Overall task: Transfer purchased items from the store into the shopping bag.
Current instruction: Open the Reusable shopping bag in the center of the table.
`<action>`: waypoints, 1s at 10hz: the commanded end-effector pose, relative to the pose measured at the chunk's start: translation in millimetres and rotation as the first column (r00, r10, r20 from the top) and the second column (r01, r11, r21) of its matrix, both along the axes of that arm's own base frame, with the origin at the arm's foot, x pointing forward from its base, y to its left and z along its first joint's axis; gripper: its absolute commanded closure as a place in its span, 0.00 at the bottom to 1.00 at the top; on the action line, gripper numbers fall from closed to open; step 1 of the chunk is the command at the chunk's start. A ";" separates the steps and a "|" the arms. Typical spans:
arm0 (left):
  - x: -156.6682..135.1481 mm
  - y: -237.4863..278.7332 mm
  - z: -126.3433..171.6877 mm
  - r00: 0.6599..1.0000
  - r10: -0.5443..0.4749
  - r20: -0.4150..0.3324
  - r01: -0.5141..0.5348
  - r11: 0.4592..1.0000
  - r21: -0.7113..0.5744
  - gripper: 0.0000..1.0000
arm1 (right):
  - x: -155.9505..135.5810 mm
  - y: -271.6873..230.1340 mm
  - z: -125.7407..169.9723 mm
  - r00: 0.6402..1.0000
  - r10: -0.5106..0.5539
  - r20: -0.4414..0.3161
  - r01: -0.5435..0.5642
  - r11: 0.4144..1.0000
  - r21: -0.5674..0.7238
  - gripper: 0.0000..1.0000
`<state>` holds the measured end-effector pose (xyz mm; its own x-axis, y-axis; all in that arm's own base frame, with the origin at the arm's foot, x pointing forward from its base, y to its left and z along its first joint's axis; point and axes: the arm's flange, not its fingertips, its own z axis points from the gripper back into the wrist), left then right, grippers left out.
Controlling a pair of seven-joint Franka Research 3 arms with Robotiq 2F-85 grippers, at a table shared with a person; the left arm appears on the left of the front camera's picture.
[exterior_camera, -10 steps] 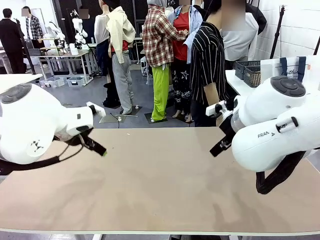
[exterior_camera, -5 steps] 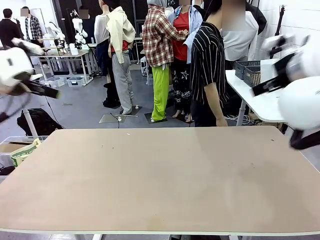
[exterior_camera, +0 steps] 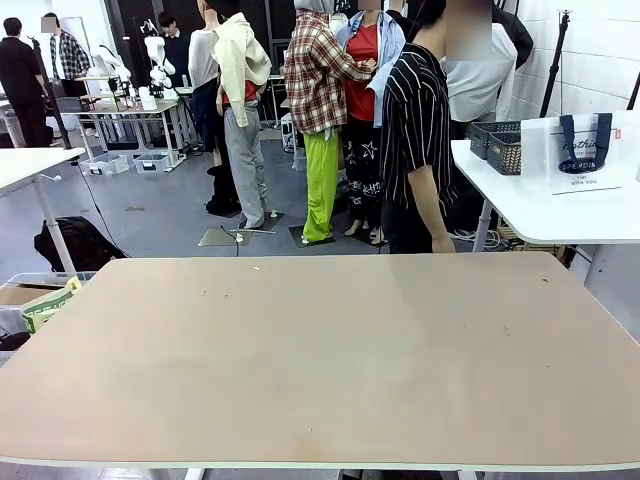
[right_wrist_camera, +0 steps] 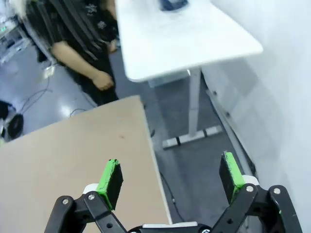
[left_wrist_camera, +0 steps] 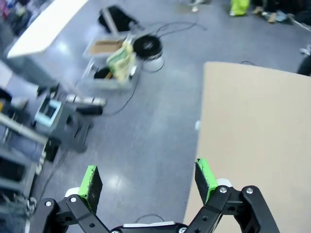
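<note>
The left gripper (left_wrist_camera: 147, 180) is hanging with its jaws spread wide and nothing between them, over the grey floor (left_wrist_camera: 146, 121) just beside the edge of the tan table (left_wrist_camera: 257, 136). The right gripper (right_wrist_camera: 170, 178) is hovering with its jaws equally wide and unloaded, straddling that table's side edge. Beyond it a white side table (right_wrist_camera: 184, 39) is standing near a person (exterior_camera: 415, 130) in a striped shirt, whose hand (right_wrist_camera: 103, 80) is hanging by the tan table's far edge. On the side table the store basket (exterior_camera: 497, 145) is sitting, and the shopping bag (exterior_camera: 582, 150) is standing upright near it.
</note>
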<state>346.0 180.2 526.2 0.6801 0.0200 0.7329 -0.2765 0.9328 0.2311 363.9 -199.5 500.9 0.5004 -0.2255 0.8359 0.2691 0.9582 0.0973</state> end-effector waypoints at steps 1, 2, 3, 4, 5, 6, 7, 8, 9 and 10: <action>-18.8 -15.1 -26.1 0.992 0.127 0.012 -0.126 0.990 -0.057 0.00 | -16.2 -8.6 -36.9 0.998 -0.046 0.033 0.043 0.995 0.085 0.00; -17.1 -8.3 -27.4 0.986 0.168 0.007 -0.167 0.983 -0.070 0.00 | -18.9 -10.0 -46.2 0.998 -0.053 0.028 0.051 0.995 0.086 0.00; -8.7 -11.4 -27.5 0.976 0.217 0.004 -0.216 0.972 -0.092 0.00 | -15.3 0.1 -49.8 0.998 -0.019 0.055 0.015 0.998 0.065 0.00; -7.7 19.6 -8.5 0.993 0.118 -0.002 -0.118 0.991 -0.066 0.00 | -8.2 -31.5 -23.0 0.997 -0.071 -0.013 0.072 0.994 0.078 0.00; -7.7 19.6 -8.5 0.993 0.118 -0.002 -0.118 0.991 -0.066 0.00 | -8.2 -31.5 -23.0 0.997 -0.071 -0.013 0.072 0.994 0.078 0.00; -7.7 19.6 -8.5 0.993 0.118 -0.002 -0.118 0.991 -0.066 0.00 | -8.2 -31.5 -23.0 0.997 -0.071 -0.013 0.072 0.994 0.078 0.00; -7.7 19.6 -8.5 0.993 0.118 -0.002 -0.118 0.991 -0.066 0.00 | -8.2 -31.5 -23.0 0.997 -0.071 -0.013 0.072 0.994 0.078 0.00; -7.7 19.6 -8.5 0.993 0.118 -0.002 -0.118 0.991 -0.066 0.00 | -8.2 -31.5 -23.0 0.997 -0.071 -0.013 0.072 0.994 0.078 0.00; -7.7 19.6 -8.5 0.993 0.118 -0.002 -0.118 0.991 -0.066 0.00 | -8.2 -31.5 -23.0 0.997 -0.071 -0.013 0.072 0.994 0.078 0.00; -7.7 19.6 -8.5 0.993 0.118 -0.002 -0.118 0.991 -0.066 0.00 | -8.2 -31.5 -23.0 0.997 -0.071 -0.013 0.072 0.994 0.078 0.00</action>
